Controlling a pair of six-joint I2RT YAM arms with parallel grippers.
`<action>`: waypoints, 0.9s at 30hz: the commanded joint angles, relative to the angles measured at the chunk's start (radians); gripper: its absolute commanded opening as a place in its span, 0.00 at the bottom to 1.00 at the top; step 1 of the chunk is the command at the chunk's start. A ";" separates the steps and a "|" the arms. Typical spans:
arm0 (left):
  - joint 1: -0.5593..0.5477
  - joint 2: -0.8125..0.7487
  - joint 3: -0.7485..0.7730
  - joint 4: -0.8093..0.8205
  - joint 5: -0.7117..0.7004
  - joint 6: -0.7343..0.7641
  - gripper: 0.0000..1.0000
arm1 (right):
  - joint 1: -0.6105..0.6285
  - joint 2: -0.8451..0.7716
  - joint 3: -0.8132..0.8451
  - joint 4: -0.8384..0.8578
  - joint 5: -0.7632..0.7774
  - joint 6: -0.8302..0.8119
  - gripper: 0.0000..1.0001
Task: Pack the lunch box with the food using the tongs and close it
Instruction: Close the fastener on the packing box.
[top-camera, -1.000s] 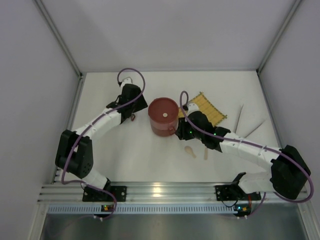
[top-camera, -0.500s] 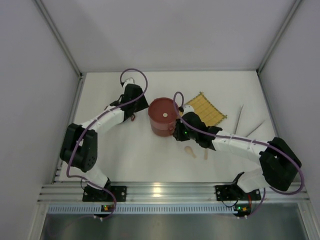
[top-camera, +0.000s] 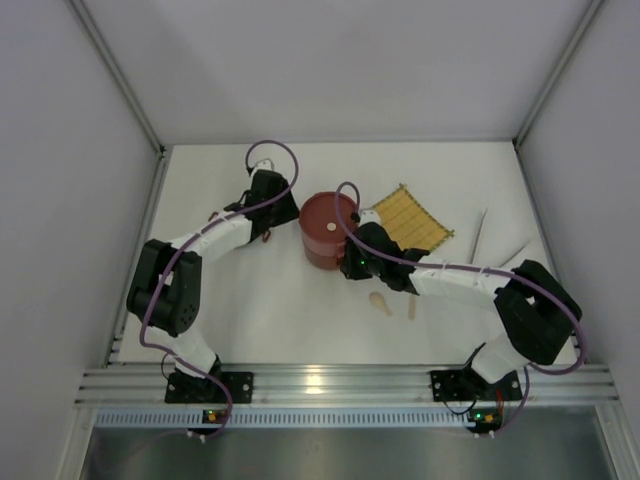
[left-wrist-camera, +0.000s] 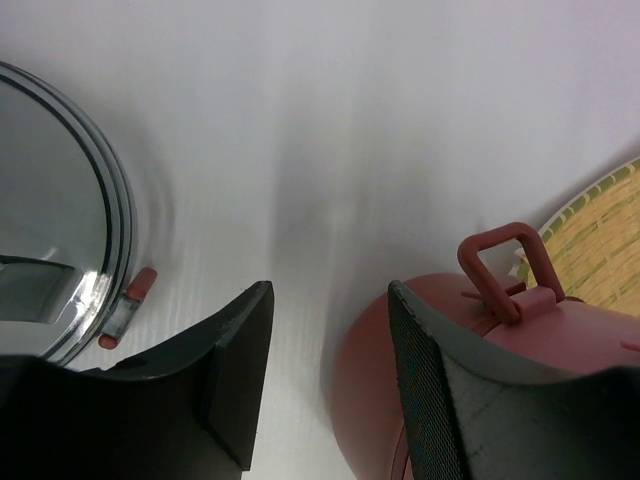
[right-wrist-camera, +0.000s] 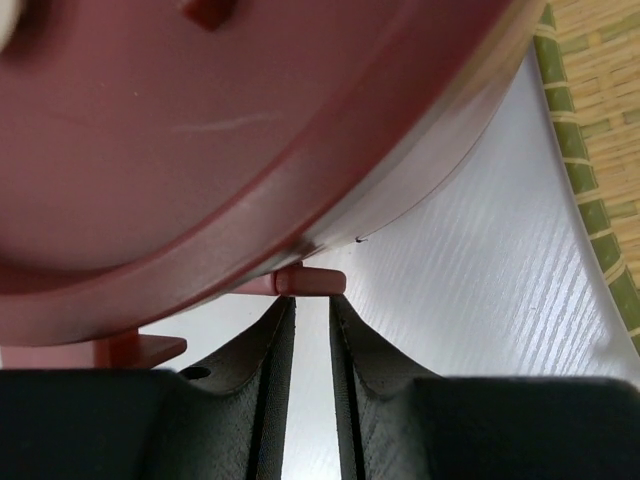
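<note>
The maroon lunch box (top-camera: 320, 215) stands mid-table with its lid on, a pale dot at the centre. The left gripper (top-camera: 283, 212) sits at its left side, jaws open and empty (left-wrist-camera: 330, 300), with the box's wall (left-wrist-camera: 365, 400) just behind the right finger. The right gripper (top-camera: 350, 262) is at the box's near right side. Its jaws (right-wrist-camera: 310, 298) are narrowed to a slim empty gap, tips touching a small maroon side tab (right-wrist-camera: 310, 280) under the box's rim (right-wrist-camera: 200, 150). The tongs (top-camera: 479, 235) lie at the right. No food shows.
A yellow woven mat (top-camera: 412, 218) lies right of the box. A beige spoon (top-camera: 381, 302) and stick (top-camera: 411, 306) lie near the right arm. A shiny round steel piece (left-wrist-camera: 60, 230) with a maroon tab (left-wrist-camera: 135, 295) sits left of the left gripper. Walls enclose the table.
The right gripper has moved left up to the lunch box and its jaws have narrowed. The left arm has crept slightly right towards the box.
</note>
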 joint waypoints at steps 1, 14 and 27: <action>-0.006 -0.011 -0.019 0.057 0.056 0.008 0.55 | 0.016 0.011 0.040 0.080 0.054 0.021 0.19; -0.005 -0.018 -0.023 0.017 0.018 0.010 0.55 | 0.016 -0.134 0.095 -0.145 0.058 0.020 0.21; -0.006 -0.029 -0.026 0.017 0.029 -0.001 0.54 | 0.015 -0.253 0.239 -0.297 0.153 -0.008 0.23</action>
